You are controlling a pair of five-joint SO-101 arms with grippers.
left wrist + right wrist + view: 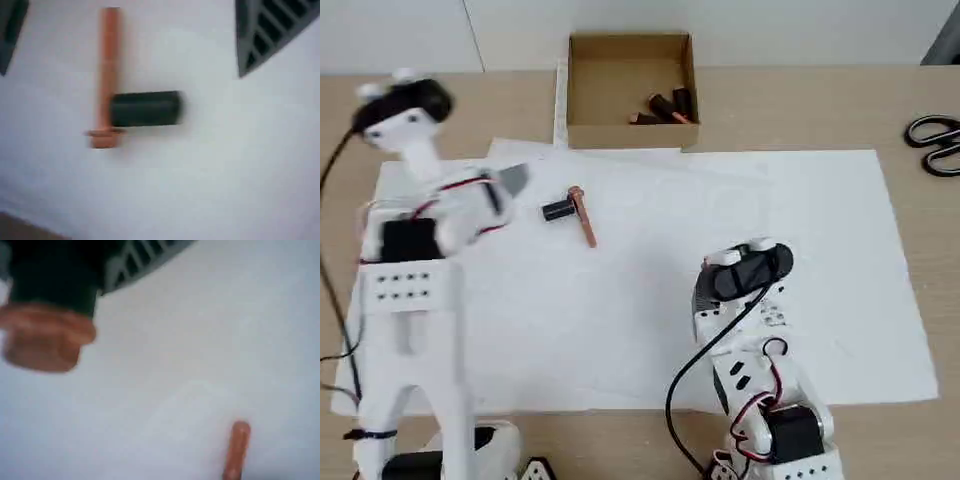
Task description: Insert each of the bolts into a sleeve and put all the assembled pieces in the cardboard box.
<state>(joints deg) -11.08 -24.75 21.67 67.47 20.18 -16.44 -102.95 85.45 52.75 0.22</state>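
Orange bolt [584, 217] loose on white paper sheet [770, 220], left of centre, lying flat. Black sleeve [558, 210] just left of it, set crosswise, one end touching the shank close to the head. Left gripper [515, 180] just left of the sleeve, jaws spread wide on either side of the pair. Right gripper [708, 285] at near right, pinched on an assembled piece [47, 305]: black sleeve with orange bolt head protruding. Cardboard box [578, 90] at far centre of table [800, 110], with finished pieces [665, 108] against its right wall. Scissors [935, 143] at far right edge.
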